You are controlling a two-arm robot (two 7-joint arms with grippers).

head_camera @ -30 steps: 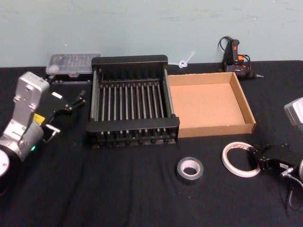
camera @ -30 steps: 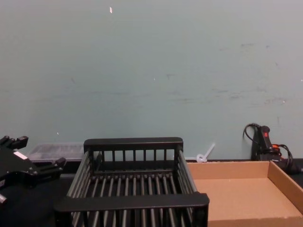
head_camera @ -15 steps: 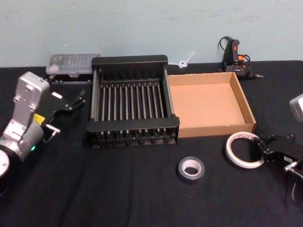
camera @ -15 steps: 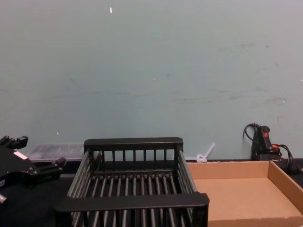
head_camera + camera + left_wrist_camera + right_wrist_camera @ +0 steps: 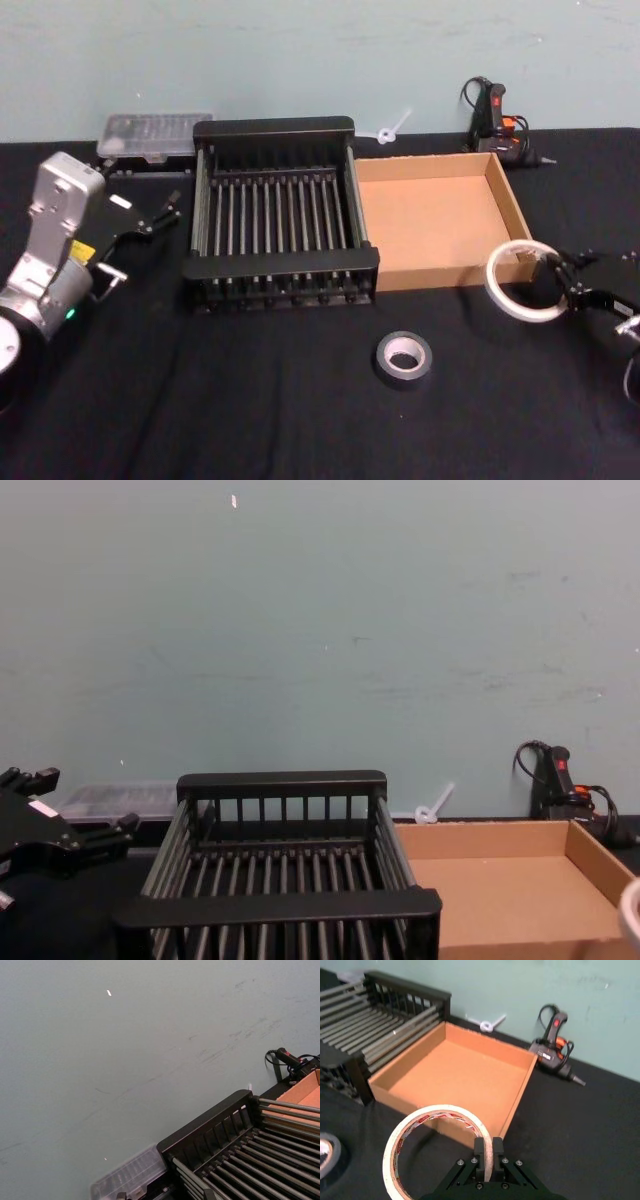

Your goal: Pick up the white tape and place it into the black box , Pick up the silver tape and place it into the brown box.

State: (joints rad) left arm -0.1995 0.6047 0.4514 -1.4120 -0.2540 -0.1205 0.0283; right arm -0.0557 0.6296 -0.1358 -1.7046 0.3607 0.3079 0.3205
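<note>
White tape (image 5: pixel 523 280) pinched by its rim in your right hand (image 5: pixel 562 283), lifted clear beside brown box (image 5: pixel 447 263) | black box (image 5: pixel 277 212) lies farther left, so carry across | silver tape (image 5: pixel 403 359) flat on worktop (image 5: pixel 250 400) | left hand (image 5: pixel 150 218) parked, fingers apart.

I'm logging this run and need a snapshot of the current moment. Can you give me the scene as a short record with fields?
white tape: held tilted in the right tool, lifted, at the brown box's near right corner
silver tape: flat on the table, in front of the boxes
black box: nothing inside
brown box: nothing inside, touching the black box's right side
right tool: shut on the white tape's rim
left tool: open, idle left of the black box
done: neither tape boxed yet
</note>
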